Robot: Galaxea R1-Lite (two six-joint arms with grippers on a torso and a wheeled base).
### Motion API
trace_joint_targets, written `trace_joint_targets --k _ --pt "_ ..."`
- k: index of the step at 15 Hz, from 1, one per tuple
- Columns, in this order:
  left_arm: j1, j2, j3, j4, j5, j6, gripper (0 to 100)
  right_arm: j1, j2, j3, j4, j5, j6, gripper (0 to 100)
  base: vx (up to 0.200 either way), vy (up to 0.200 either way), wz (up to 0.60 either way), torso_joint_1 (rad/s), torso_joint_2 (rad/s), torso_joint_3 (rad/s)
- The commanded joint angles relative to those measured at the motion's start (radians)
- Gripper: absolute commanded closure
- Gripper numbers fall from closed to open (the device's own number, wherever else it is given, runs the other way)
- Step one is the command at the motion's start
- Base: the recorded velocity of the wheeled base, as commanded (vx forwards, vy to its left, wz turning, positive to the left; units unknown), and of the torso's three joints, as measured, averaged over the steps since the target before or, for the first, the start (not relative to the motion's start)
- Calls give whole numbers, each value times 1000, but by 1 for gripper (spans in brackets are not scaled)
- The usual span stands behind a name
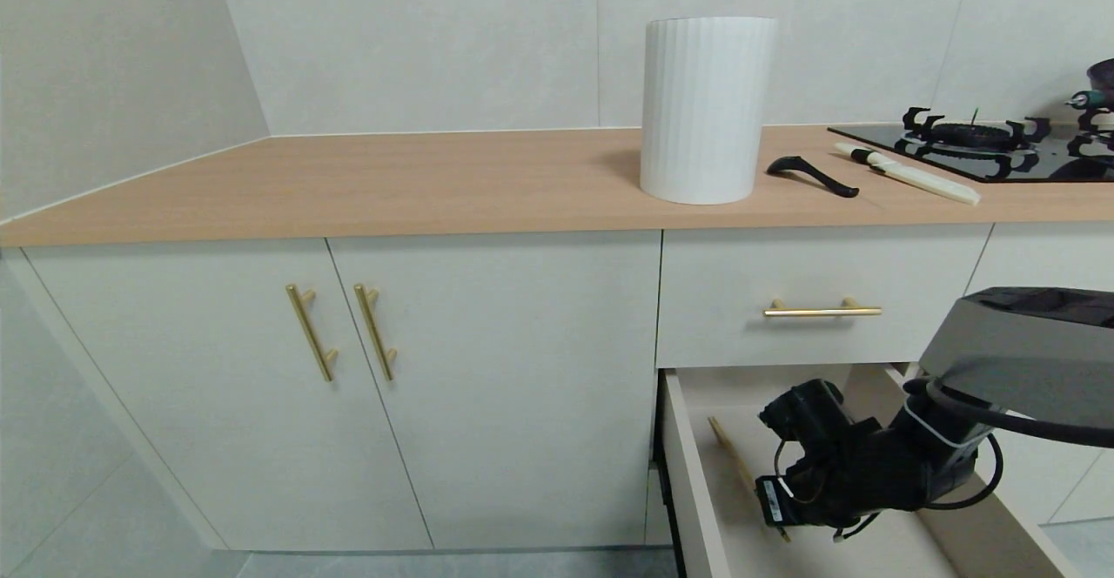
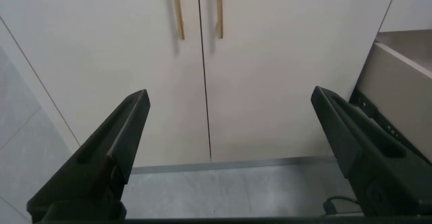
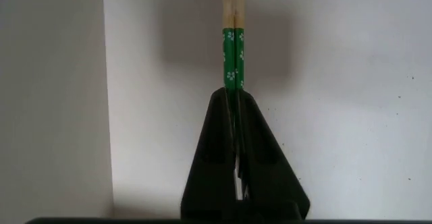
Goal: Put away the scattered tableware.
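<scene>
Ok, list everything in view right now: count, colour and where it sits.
countertop: one, wood-coloured, over the cabinets
container: one, white, ribbed, standing on the countertop
black utensil: one, black, lying between the container and the hob
cream utensil: one, cream with a black band, lying by the hob
hob: one, black, at the countertop's right end
chopsticks: one pair, wood with green bands, in the open drawer
open drawer: one, off-white, under the closed drawer
closed drawer: one, white, gold handle
cupboard doors: two, white, gold handles
left gripper: black, open, before the cupboard doors
right gripper: black, shut on the chopsticks
</scene>
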Motion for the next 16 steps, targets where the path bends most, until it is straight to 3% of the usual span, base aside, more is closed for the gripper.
trace_joint_targets --k 1,6,9,16 --pt "0 0 0 0 0 0 0 0 6 -2 0 0 1 0 0 0 0 0 0 0" --pt "0 0 0 0 0 0 0 6 -33 18 0 2 1 0 0 0 0 0 0 0" --pt "0 0 0 0 0 0 0 7 -220 100 1 2 -1 0 0 0 0 0 0 0" --pt "0 0 0 0 0 0 0 -109 -565 155 11 -14 -71 0 0 0 0 0 0 0"
